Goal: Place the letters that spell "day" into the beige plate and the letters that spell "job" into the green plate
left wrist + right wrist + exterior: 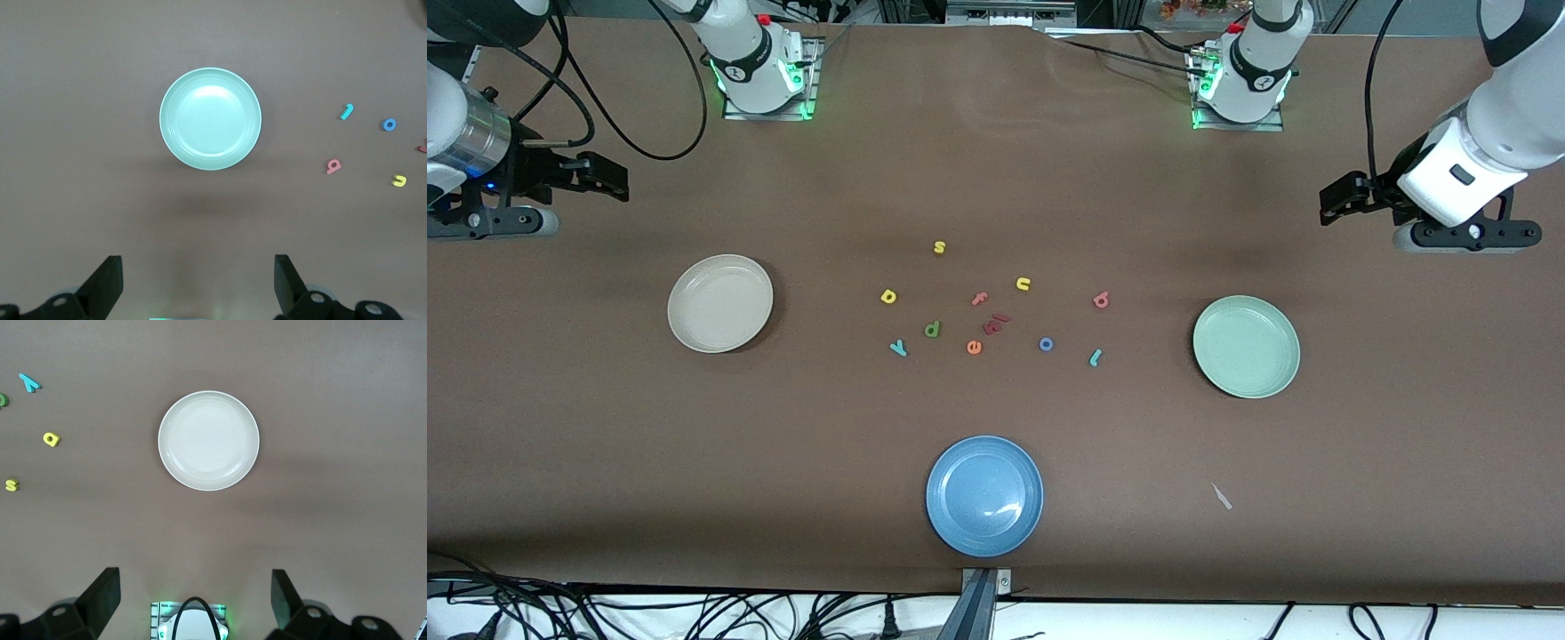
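1. The only readable writing is the foam letters themselves, scattered on the middle of the table between the plates: yellow "a" (888,296), green "d" (932,330), teal "y" (898,348), teal "j" (1096,357), blue "o" (1046,344) and salmon-pink "b" (1101,300).
2. Mixed among them lie a yellow "s" (939,247), a yellow "n" (1023,284), a pink "f" (979,299), an orange "e" (974,347) and dark red pieces (994,324) too small to read.
3. "a", "d" and "y" sit toward the right arm's end of the cluster; "b", "o" and "j" toward the left arm's end. All lie flat on the table and none is in a plate.
4. The beige plate (720,303) stands toward the right arm's end, the green plate (1246,347) toward the left arm's end; both hold nothing.
5. The right gripper (605,178) hangs in the air near its end of the table, well apart from the letters. Its wrist view shows both fingers (100,593) spread wide, gripping nothing, with the beige plate (209,441) below.
6. The left gripper (1343,200) hangs likewise at its own end, fingers (103,283) wide apart and empty, looking down on the green plate (211,119).
7. A blue plate (984,495) lies nearest the front camera.
8. The table (783,462) is covered in plain brown; a small pale scrap (1221,496) rests on it, and cables run along the edges.
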You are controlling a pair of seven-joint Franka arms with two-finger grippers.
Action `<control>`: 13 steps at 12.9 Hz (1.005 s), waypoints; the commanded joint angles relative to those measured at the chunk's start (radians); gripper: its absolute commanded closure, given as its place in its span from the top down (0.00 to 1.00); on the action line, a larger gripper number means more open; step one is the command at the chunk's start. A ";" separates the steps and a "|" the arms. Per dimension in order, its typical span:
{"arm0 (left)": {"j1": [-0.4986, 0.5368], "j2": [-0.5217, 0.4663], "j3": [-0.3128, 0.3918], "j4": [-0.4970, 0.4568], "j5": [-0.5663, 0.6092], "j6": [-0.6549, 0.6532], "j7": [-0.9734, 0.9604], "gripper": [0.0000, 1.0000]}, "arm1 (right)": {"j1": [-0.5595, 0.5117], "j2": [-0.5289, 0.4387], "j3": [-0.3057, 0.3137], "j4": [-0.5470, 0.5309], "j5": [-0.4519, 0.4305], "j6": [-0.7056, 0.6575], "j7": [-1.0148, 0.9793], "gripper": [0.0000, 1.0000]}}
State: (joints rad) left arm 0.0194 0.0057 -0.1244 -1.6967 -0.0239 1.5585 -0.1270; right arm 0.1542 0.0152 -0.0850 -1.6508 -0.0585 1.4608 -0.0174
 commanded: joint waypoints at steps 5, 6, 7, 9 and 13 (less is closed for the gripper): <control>-0.087 0.099 -0.009 0.078 -0.017 -0.023 0.009 1.00 | 0.042 -0.004 0.008 -0.006 0.029 -0.030 -0.007 1.00; -0.123 0.118 -0.009 0.080 -0.019 -0.021 0.010 1.00 | 0.042 -0.004 0.008 -0.007 0.051 -0.031 -0.006 1.00; -0.143 0.150 -0.011 0.094 -0.019 -0.021 0.009 1.00 | 0.042 -0.004 0.008 -0.009 0.055 -0.033 -0.006 1.00; -0.205 0.230 -0.011 0.153 -0.017 -0.018 0.004 1.00 | 0.060 -0.004 0.010 -0.012 0.057 -0.036 -0.004 1.00; -0.301 0.381 -0.009 0.250 -0.019 0.066 -0.144 1.00 | 0.154 0.031 0.010 -0.012 0.111 -0.028 0.043 1.00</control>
State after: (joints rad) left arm -0.2433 0.3020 -0.1438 -1.5387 -0.0257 1.6085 -0.2147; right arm 0.2579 0.0336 -0.0709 -1.6624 0.0292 1.4334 -0.0120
